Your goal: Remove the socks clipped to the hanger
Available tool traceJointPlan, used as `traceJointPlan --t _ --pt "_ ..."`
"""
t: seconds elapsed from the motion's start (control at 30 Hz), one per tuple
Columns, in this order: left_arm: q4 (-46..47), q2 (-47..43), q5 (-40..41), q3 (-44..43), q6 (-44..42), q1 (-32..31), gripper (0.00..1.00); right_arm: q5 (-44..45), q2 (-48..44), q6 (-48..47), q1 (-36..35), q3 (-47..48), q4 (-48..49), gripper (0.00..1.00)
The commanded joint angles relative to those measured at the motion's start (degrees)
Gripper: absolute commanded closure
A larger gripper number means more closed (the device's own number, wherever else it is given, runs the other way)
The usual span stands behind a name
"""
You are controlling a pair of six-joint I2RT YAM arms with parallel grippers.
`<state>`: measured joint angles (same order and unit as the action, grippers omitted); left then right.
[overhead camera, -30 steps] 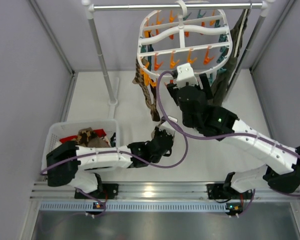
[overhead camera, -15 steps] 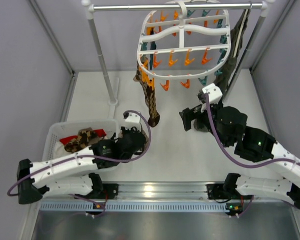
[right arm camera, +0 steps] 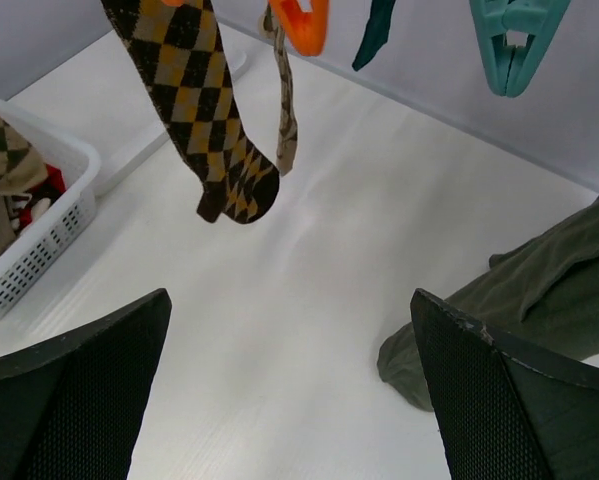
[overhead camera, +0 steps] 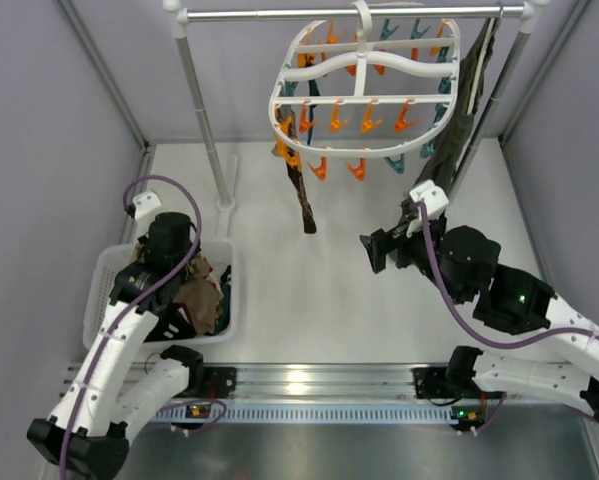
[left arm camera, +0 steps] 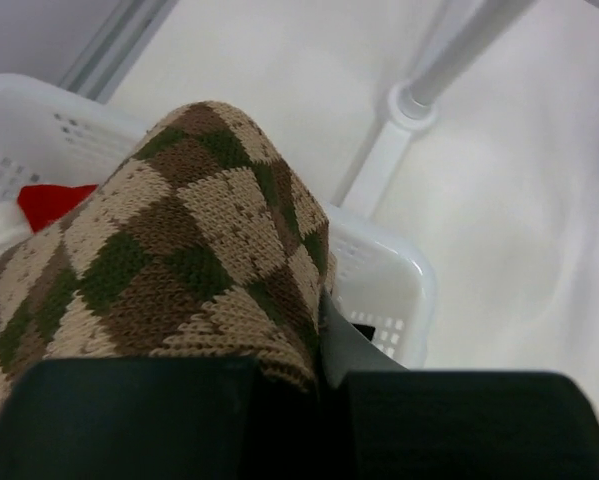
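Holding a brown-and-green argyle sock (left arm camera: 209,250) clamped between the jaws of my left gripper (left arm camera: 324,375), I am poised above the white basket (left arm camera: 394,285) at the left of the surface (overhead camera: 309,300), so this one is off the hanger (overhead camera: 364,95) but not yet let go. From above, the basket shows a heap of brownish cloth (overhead camera: 194,285) and a dark teal piece (overhead camera: 222,300), which I take for socks already dealt with; a red item (left arm camera: 49,205) lies there too. My right gripper (right arm camera: 291,395) stands wide apart and empty, high over the surface and looking up toward the hanger. Work is left: a yellow-and-brown argyle sock (right arm camera: 214,120) hangs from the hanger's left side, a thin tan strip (right arm camera: 284,110) dangles just beside it under an orange clip (right arm camera: 301,15), and a dark teal tip (right arm camera: 374,30) shows farther along, likely one more sock, though I cannot tell for sure. The olive-green garment (right arm camera: 539,290) at the right is no concern of mine. I judge the job past its middle, with at least two socks to pull.
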<state>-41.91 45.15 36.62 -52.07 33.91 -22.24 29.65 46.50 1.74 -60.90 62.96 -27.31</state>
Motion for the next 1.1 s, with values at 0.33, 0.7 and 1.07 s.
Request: traceJointPlan --t 0.33,0.7,1.07 --pt "5.4 3.2 -12.3 7.9 7.4 13.5 1.0 -1.0 -5.0 0.7 1.0 -2.7 5.3 0.01" --pt "20.8 8.6 -32.8 25.1 10.1 30.4 1.0 -1.3 -5.8 1.2 1.1 -4.3 6.5 0.0" --pt "15.6 -5.2 -33.1 22.8 9.3 33.0 0.27 -0.9 -5.3 1.0 1.1 -4.4 6.7 0.01"
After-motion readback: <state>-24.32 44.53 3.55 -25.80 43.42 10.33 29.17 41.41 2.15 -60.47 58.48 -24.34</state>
